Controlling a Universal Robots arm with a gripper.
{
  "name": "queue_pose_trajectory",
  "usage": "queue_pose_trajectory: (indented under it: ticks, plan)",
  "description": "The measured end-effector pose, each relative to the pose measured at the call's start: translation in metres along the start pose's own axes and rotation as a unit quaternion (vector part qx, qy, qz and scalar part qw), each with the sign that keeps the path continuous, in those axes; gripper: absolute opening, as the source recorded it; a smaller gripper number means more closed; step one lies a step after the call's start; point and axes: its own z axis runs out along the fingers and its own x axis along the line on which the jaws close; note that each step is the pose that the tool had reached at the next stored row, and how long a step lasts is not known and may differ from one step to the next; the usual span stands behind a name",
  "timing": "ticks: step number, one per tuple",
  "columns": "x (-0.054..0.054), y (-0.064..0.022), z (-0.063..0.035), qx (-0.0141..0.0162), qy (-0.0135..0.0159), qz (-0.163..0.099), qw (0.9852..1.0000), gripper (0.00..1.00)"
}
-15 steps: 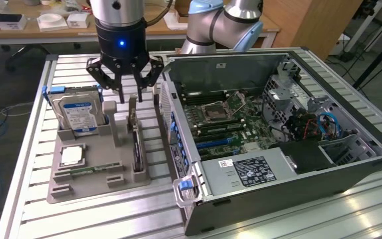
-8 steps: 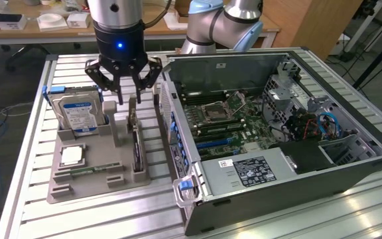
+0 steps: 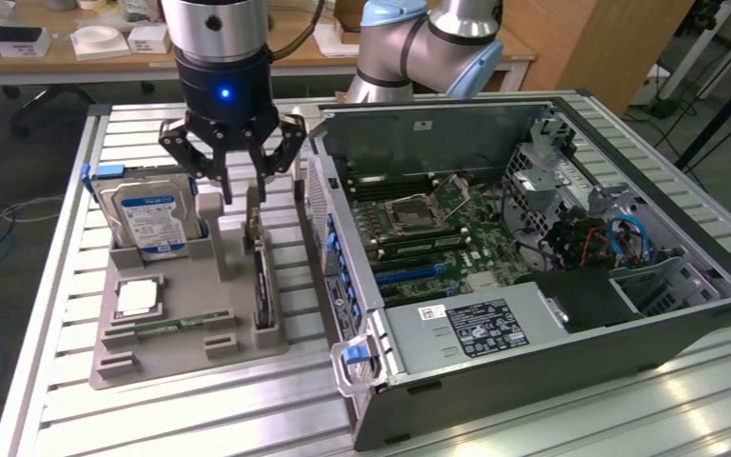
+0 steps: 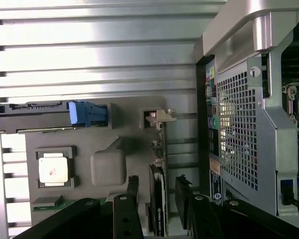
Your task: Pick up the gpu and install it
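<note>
The gpu [image 3: 263, 271] stands on edge in a slot of the grey holder tray [image 3: 163, 360], a thin dark card with its silver bracket end toward the back. My gripper [image 3: 248, 188] hangs just above the card's back end, open, one finger on each side of it. In the wrist view the gpu [image 4: 159, 191] runs edge-on between my two black fingers [image 4: 131, 199], with a gap on each side and nothing gripped. Its silver bracket [image 4: 160, 117] shows beyond the fingertips.
The tray also holds a silver hard drive [image 3: 149, 217] with a blue-white label, a square processor [image 3: 137, 298] and a green memory stick [image 3: 168, 327]. The open computer case [image 3: 531, 248] lies close on the exterior view's right, motherboard exposed. Its perforated rear panel [image 4: 239, 129] stands beside the gpu.
</note>
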Motion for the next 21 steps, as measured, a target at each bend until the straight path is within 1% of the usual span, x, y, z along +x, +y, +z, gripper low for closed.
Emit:
queue_pose_trajectory:
  ticks: [10,21]
  plan:
    - [0.002,-0.0012,0.0061,0.0,0.0001,0.0,1.0,0.43]
    - [0.001,-0.0129,0.0113,0.0,0.0,0.0,1.0,0.43]
